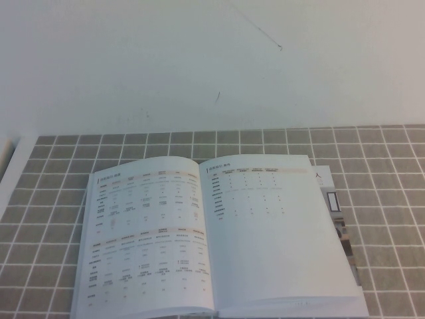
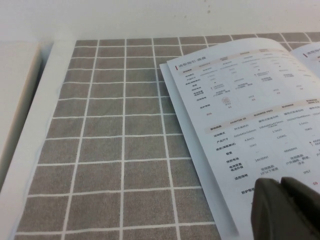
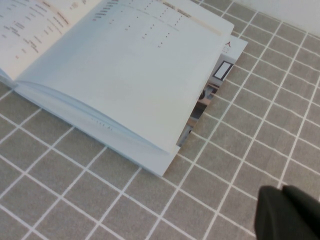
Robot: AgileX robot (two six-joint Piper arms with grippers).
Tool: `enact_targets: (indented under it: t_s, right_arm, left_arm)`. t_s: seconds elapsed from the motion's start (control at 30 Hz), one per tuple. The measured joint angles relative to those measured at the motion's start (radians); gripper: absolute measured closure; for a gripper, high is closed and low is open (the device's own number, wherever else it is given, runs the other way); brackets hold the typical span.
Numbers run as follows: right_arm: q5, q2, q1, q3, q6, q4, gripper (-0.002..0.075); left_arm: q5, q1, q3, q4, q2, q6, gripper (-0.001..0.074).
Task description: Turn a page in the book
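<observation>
The book (image 1: 212, 232) lies open on the grey checked cloth, its left page full of tables and its right page mostly blank with a small table at the top. The page with red-and-white checkered squares and logos is hidden. My left gripper (image 2: 281, 181) is shut and empty, well above the table, in front of the book's near edge. My right gripper (image 3: 282, 189) is shut and empty over the cloth, off the book's right side (image 3: 125, 75). Neither gripper shows in the high view.
A printed sheet with dark photos (image 1: 339, 219) sticks out from under the book's right edge, also in the right wrist view (image 3: 207, 92). The checked cloth (image 1: 385, 173) covers the table. A white raised edge (image 2: 15, 100) runs along the cloth's left side.
</observation>
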Motion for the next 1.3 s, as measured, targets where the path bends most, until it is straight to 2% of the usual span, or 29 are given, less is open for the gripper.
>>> enact_targets:
  t_s: [1.1,1.3]
  right_arm:
    - [0.000,-0.024,-0.002,0.000,0.000,0.000,0.0728]
    - [0.002,-0.102,-0.124,0.000,0.000,0.000,0.0728]
  left_arm:
    - [0.004,-0.017,0.000,0.013,-0.001,-0.002,0.0738]
    - [0.006,-0.017,-0.001,0.013,-0.002,-0.002,0.0738]
